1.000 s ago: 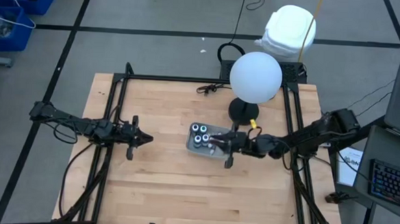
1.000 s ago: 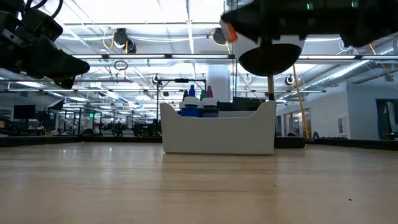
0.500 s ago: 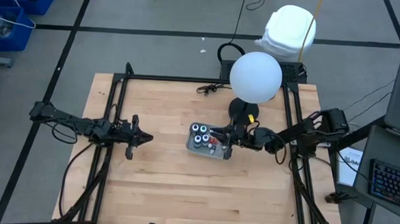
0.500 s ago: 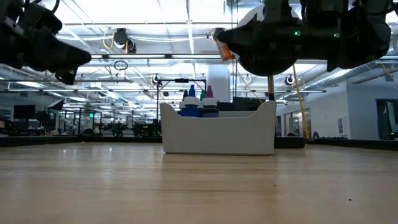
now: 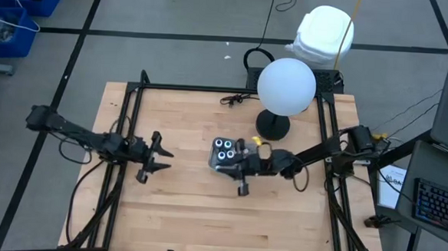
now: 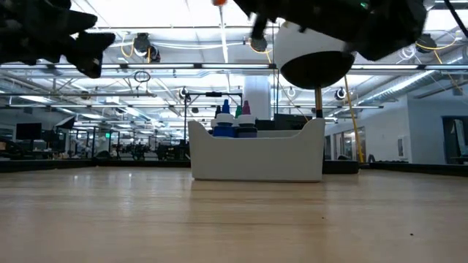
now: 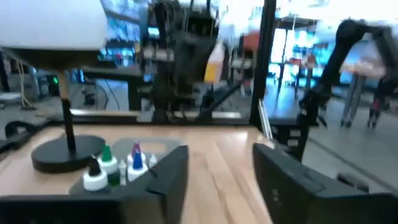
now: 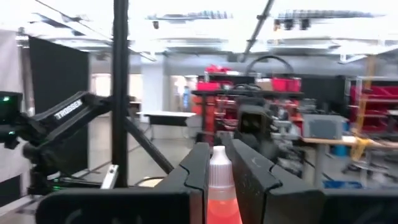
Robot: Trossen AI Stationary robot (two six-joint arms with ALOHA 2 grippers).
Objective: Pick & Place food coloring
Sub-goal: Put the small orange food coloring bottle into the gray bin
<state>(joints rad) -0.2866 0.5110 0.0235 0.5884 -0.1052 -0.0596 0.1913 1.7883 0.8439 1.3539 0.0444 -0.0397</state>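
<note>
The pale wooden bench [image 5: 204,209] carries a lamp with a big white globe shade [image 5: 287,86] on a black round base. Just beside the base sits a grey-white rectangular tray [image 6: 256,157], holding small dark round jars with pale tops [image 5: 224,146] and tiny white-capped dropper bottles in green and blue [image 7: 118,163]. The right claw [image 5: 244,169] hangs over the tray's near end, clenched on a reddish dropper bottle with a white cap [image 8: 219,180], which stands upright between its dark fingers, lifted clear of the tray. The left claw [image 5: 150,158] hovers above bare wood well to the tray's left, its fingers spread apart and holding nothing.
</note>
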